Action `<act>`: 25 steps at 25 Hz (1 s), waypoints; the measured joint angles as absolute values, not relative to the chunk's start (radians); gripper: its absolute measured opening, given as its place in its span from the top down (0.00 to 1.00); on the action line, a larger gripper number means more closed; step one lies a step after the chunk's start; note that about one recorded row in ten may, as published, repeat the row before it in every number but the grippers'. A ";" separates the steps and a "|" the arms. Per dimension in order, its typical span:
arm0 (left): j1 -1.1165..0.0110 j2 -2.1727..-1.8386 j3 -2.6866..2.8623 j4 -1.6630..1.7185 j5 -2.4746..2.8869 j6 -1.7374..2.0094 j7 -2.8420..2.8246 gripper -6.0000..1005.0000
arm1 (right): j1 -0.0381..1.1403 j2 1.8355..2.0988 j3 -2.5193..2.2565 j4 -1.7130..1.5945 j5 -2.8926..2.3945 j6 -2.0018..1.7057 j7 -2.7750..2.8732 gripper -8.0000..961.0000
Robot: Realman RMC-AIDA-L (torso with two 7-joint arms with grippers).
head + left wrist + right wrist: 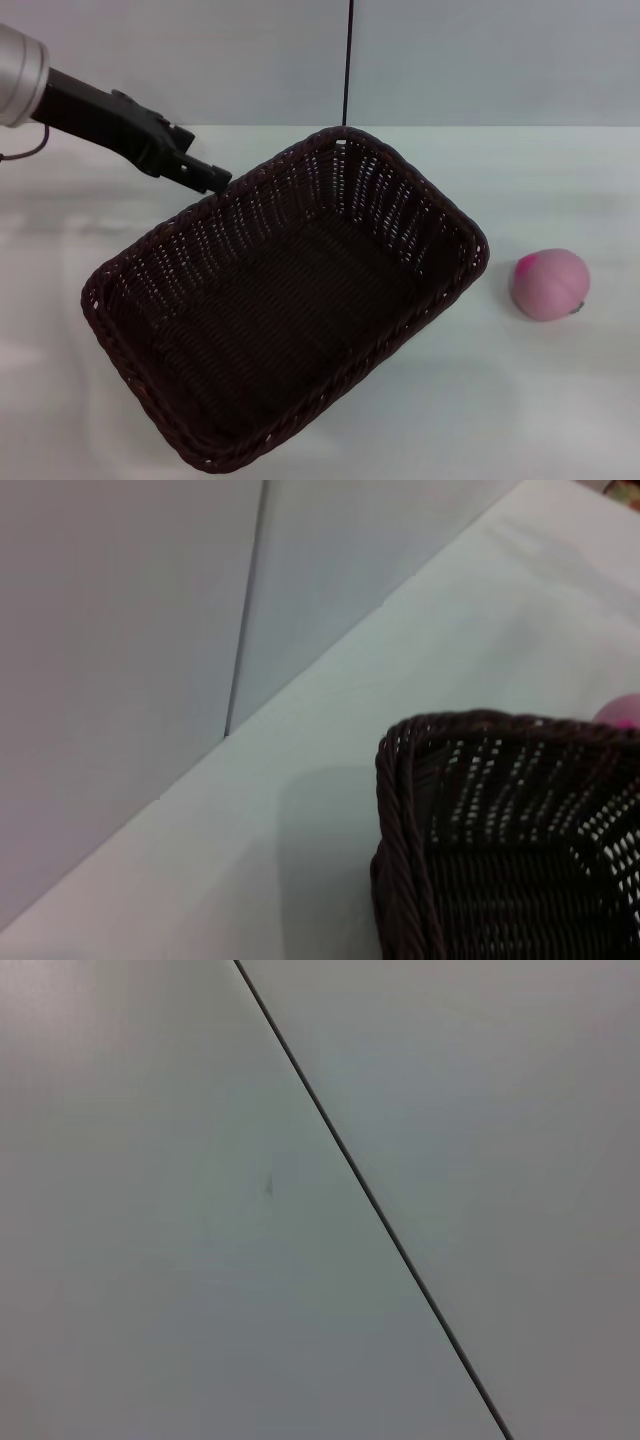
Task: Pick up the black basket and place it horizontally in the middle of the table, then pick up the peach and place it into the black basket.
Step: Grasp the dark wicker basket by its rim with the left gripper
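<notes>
Here your left gripper (212,177) meets the black basket (290,300) at its far rim; jaw state unclear. The peach (550,284) sits apart on the table (560,400).

Black basket (290,310) skewed mid-table (560,400), peach (550,284) just right of it, left pincer (205,175) at its far-left rim
</notes>
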State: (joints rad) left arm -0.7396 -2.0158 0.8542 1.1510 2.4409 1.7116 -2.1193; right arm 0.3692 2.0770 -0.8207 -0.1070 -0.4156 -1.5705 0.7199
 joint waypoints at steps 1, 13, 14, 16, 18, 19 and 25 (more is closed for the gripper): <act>-0.740 -2.016 0.854 1.151 2.441 1.712 -2.119 0.16 | 0.369 2.077 -0.821 -0.106 -0.416 -1.570 0.719 0.45; -0.745 -2.041 0.934 1.136 2.515 1.686 -2.118 0.17 | 0.371 2.077 -0.819 -0.109 -0.416 -1.530 0.718 0.44; -0.746 -2.049 0.935 1.135 2.538 1.680 -2.118 0.17 | 0.371 2.077 -0.819 -0.109 -0.416 -1.530 0.718 0.44; -0.748 -2.051 0.938 1.133 2.549 1.677 -2.118 0.17 | 0.371 2.077 -0.819 -0.109 -0.416 -1.529 0.717 0.44; -0.749 -2.052 0.940 1.131 2.556 1.675 -2.118 0.17 | 0.372 2.077 -0.819 -0.109 -0.416 -1.528 0.716 0.44; -0.754 -2.054 0.959 1.114 2.568 1.675 -2.119 0.17 | 0.372 2.077 -0.819 -0.109 -0.416 -1.525 0.716 0.44; -0.770 -2.057 0.989 1.083 2.602 1.671 -2.121 0.17 | 0.374 2.077 -0.819 -0.109 -0.416 -1.520 0.716 0.44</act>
State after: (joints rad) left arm -0.7700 -2.0566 0.9894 1.0826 2.6020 1.6706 -2.1206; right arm 0.3738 2.0770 -0.8191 -0.1089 -0.4157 -1.5201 0.7156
